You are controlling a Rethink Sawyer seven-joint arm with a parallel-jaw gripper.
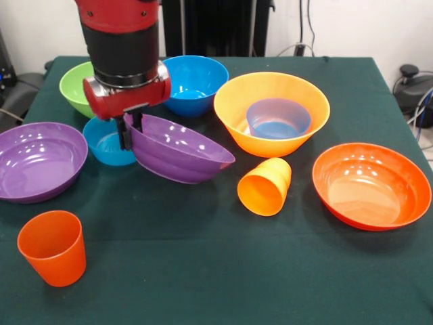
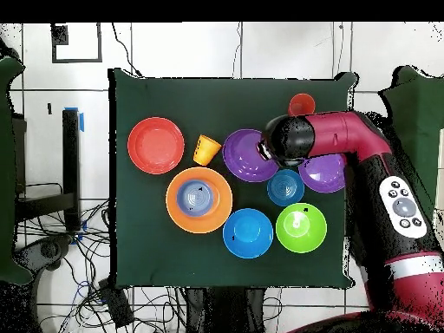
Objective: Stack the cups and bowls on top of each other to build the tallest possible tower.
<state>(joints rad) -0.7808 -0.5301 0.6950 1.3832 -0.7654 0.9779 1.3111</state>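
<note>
So the tool (image 1: 128, 132) is clamped on the rim of 1 purple bowl (image 1: 179, 149), which hangs tilted with its low side close to or touching the counter (image 1: 203, 271) and its mouth tipped up toward the camera. The obvious home for it is the big yellow-orange bowl (image 1: 233, 115) off to the side, which already has a small see-through blue bowl (image 1: 277, 118) sitting inside — that's the start of the tower. My take: lift first, straight up, until the dragging edge clears the counter, because sliding it sideways looks likely to clip the yellow-orange cup (image 1: 265, 186) lying on its side just beside it. A rim pinch on a wide shallow bowl probably wants to swing, so slow travel helps. Level it out over the big bowl, center it, lower until it seats, then let go — dropping it from height could bounce the little blue one. The small blue bowl (image 1: 108, 142) sits right behind the tool, so don't back up. Everything else is still loose: the second purple bowl (image 1: 37, 159), the green bowl (image 1: 76, 84), the medium blue bowl (image 1: 196, 81), the red-orange bowl (image 1: 372, 183) and the red-orange cup (image 1: 54, 247) standing upright near the front edge.
</note>
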